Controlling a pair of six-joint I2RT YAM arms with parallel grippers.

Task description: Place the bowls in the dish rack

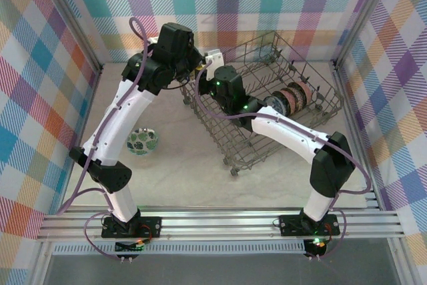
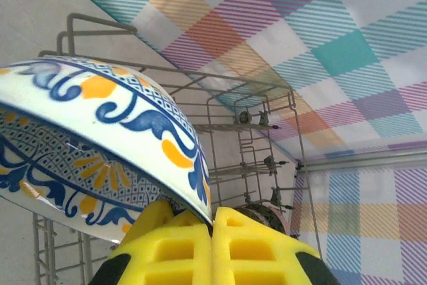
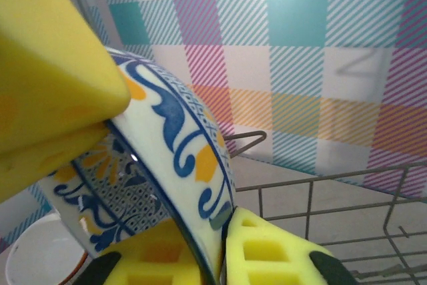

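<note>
plaid cloth walls all round, pale tabletop, dish rack (image 1: 263,148) on it under and beyond both tools. the left gripper (image 2: 212,221) is clenched on the rim of the blue-patterned bowl (image 2: 100,138), which rises up and to the left from its pads. the right gripper (image 3: 223,231) is closing on that bowl's rim, at another spot; the left tool's pad (image 3: 47,78) shows up-left of it. so one bowl is about to be gripped by both arms, in the air above the rack's near corner.

other bowls (image 1: 290,98) stand on edge in the rack past the right tool. a green-patterned bowl (image 1: 142,141) sits on the table, well apart from both tools.

risks, as i judge them:
- either arm pulling away while the other is clamped — rim gets twisted, bowl pops out or chips
- a pinch here is a thin-rim hold on glazed ceramic — once one lets go, the bowl may pivot in the remaining pads and slip
- drop lands on rack wires or the table
- low carry could clip the rack's tall wall
</note>
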